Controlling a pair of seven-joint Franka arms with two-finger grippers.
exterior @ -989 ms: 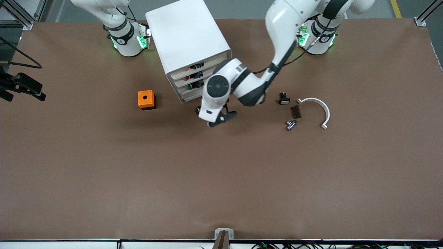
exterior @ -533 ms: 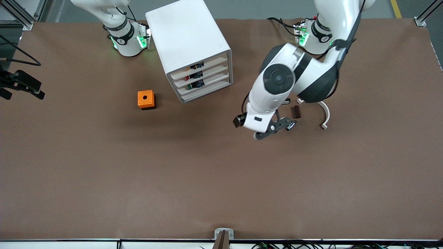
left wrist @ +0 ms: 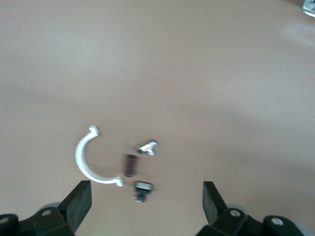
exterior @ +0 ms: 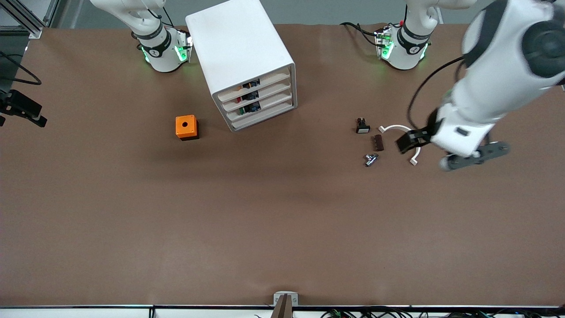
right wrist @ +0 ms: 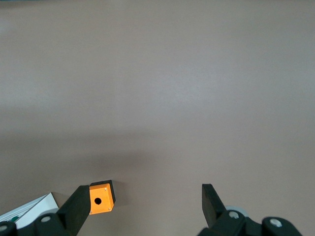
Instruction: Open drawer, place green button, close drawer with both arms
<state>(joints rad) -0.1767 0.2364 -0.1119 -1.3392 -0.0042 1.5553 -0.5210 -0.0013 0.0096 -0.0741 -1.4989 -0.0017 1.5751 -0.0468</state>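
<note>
The white cabinet (exterior: 240, 48) stands near the robots' bases with all its drawers shut. The drawer (exterior: 269, 104) is the third one down. A small green and black part (exterior: 242, 111) shows at its front edge; I cannot tell if it is the button. My left gripper (exterior: 476, 155) is open and empty in the air, beside the white curved clip (exterior: 408, 137), toward the left arm's end of the table. In the left wrist view it (left wrist: 145, 206) is high over the loose parts. My right gripper (right wrist: 142, 206) is open and empty, high over the table, at the left edge of the front view.
An orange cube with a hole (exterior: 187, 127) sits beside the cabinet and shows in the right wrist view (right wrist: 101, 198). A white-capped black button (exterior: 362, 126), a brown block (exterior: 377, 142) and a metal part (exterior: 371, 159) lie by the clip (left wrist: 86, 160).
My left arm has swung away from the cabinet's front, across the loose parts, to beside the white clip. The drawers stay shut. The right arm waits unmoved.
</note>
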